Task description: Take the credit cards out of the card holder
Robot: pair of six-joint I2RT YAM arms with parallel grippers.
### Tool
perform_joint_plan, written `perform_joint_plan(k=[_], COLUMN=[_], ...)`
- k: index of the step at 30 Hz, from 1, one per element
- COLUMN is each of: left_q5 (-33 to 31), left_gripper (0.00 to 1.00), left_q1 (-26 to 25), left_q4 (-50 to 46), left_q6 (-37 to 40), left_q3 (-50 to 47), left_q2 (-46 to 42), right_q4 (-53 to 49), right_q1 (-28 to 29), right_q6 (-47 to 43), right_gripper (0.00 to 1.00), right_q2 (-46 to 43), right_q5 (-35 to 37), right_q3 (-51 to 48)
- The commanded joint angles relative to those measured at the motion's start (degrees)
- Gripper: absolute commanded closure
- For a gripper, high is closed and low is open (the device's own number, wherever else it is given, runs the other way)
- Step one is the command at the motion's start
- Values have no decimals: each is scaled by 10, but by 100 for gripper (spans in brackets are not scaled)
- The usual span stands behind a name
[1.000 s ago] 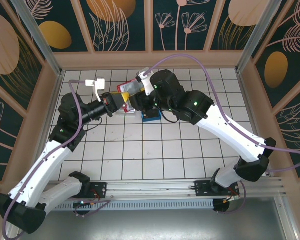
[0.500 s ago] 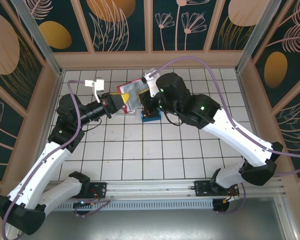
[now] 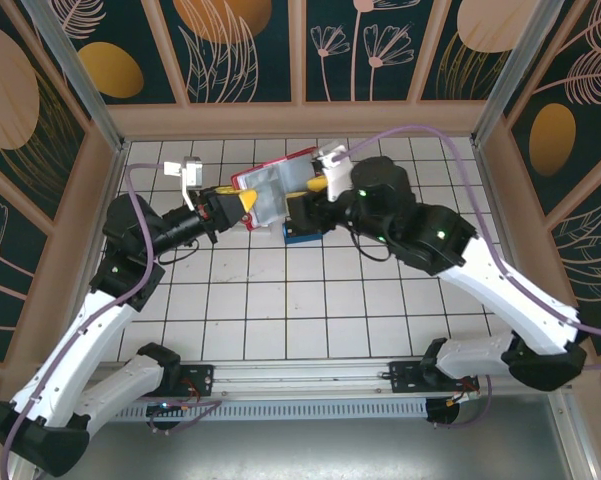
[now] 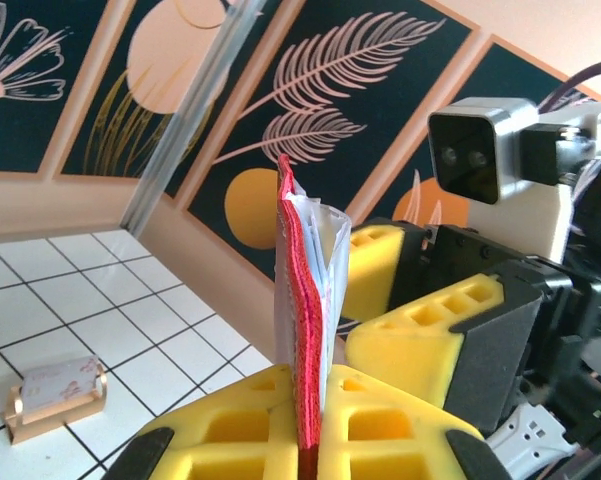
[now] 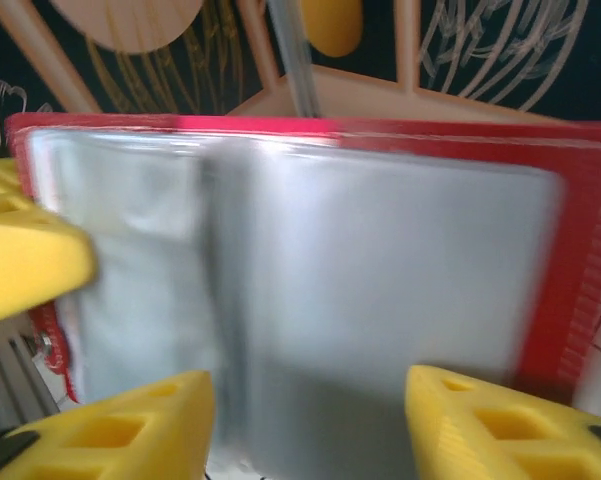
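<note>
Left tool (image 4: 308, 405) is clamped shut on one edge of the red card holder (image 4: 302, 300), holding it on edge above the tabletop (image 3: 280, 300), far centre. Right tool (image 5: 310, 425) has its jaws apart, gripping nothing, facing the holder's greyish see-through pockets.

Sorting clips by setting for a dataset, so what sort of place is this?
Probably a purpose-built robot test cell, not a home or shop: a white grid-tiled table boxed in by wood-framed, leaf-printed dark wall panels, with two white robot arms bolted to a metal rail at the near edge.
</note>
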Motion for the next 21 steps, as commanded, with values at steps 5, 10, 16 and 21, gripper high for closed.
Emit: perform_joint_plan(k=[5, 10, 16, 21], left_q5=[82, 112, 149, 148], left_gripper=[100, 100, 100, 100], left_q1=[-1, -1, -1, -1], left_q4=[37, 25, 56, 28], left_q6=[29, 34, 16, 32], left_q3=[30, 48, 54, 69], left_q2=[-23, -22, -27, -24], right_q4=[97, 133, 168, 215], right_q1=[-103, -105, -105, -105], right_q6=[9, 0, 10, 28], right_gripper=[31, 31, 36, 67], right_q2=[-124, -136, -132, -133], right_q5=[-194, -294, -349, -420], right_q3=[-90, -113, -134, -150])
